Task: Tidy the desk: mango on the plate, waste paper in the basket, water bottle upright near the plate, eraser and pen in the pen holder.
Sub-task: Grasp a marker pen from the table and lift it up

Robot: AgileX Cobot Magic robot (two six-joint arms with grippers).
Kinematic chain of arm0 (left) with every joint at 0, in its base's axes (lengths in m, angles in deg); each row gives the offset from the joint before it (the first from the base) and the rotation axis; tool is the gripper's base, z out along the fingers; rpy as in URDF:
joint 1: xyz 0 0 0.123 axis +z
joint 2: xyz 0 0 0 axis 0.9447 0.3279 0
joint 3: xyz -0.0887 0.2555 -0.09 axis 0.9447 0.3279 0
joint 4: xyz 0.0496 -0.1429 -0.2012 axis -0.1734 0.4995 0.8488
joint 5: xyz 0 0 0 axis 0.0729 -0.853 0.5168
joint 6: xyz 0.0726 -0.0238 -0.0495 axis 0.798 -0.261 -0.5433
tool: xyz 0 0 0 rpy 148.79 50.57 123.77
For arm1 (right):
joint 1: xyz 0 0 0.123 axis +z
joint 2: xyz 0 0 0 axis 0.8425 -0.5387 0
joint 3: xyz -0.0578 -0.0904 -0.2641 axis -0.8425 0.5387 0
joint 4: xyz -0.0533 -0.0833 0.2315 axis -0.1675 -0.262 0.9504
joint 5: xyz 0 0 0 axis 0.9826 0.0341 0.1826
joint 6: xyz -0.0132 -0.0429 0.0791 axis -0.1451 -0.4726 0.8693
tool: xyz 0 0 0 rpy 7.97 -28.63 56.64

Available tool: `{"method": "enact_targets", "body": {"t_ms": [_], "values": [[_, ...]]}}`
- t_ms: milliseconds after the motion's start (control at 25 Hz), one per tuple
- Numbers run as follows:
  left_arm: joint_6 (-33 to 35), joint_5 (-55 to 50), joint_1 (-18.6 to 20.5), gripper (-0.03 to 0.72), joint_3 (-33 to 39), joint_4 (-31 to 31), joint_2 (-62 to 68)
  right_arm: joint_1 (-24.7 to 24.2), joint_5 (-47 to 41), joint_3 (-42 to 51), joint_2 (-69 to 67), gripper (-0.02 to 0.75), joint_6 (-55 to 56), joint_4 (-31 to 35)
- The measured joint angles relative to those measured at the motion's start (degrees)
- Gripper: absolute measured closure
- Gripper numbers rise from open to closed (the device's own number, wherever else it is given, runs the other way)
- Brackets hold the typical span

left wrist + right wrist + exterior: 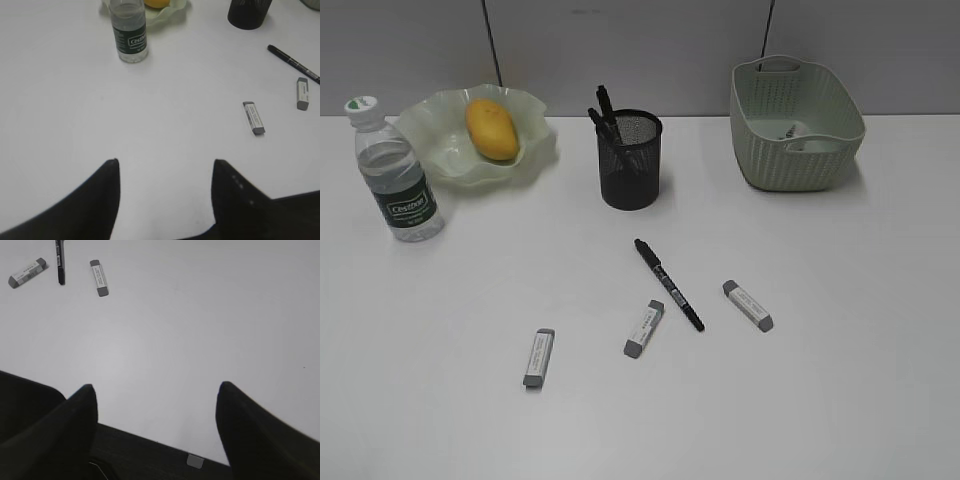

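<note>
On the white desk (840, 400) the mango (492, 128) lies in the wavy green plate (440, 150). The water bottle (395, 170) stands upright just left of the plate. A black pen (668, 284) lies mid-desk with three erasers around it (539, 357) (644, 328) (748, 305). The mesh pen holder (630, 160) has pens in it. A white scrap, apparently the waste paper (807, 138), shows inside the basket (795, 160). My left gripper (165, 162) and right gripper (156, 387) are both open and empty above bare desk, outside the exterior view.
The desk's dark front edge (165, 455) runs under my right gripper. A grey wall stands behind the desk. In the left wrist view the bottle (129, 32) is far ahead and an eraser (253, 117) lies ahead to the right.
</note>
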Motion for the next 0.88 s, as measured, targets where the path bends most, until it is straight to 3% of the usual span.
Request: {"method": "enact_targets", "body": {"t_ms": [360, 880], "values": [[0.0, -0.39, 0.0, 0.242, 0.26, 0.0, 0.0, 0.0, 2.84, -6.98, -13.3, 0.155, 0.0, -0.83], [0.0, -0.45, 0.0, 0.242, 0.26, 0.0, 0.0, 0.0, 13.56, -29.87, -61.92, 0.155, -1.35, 1.02]]}}
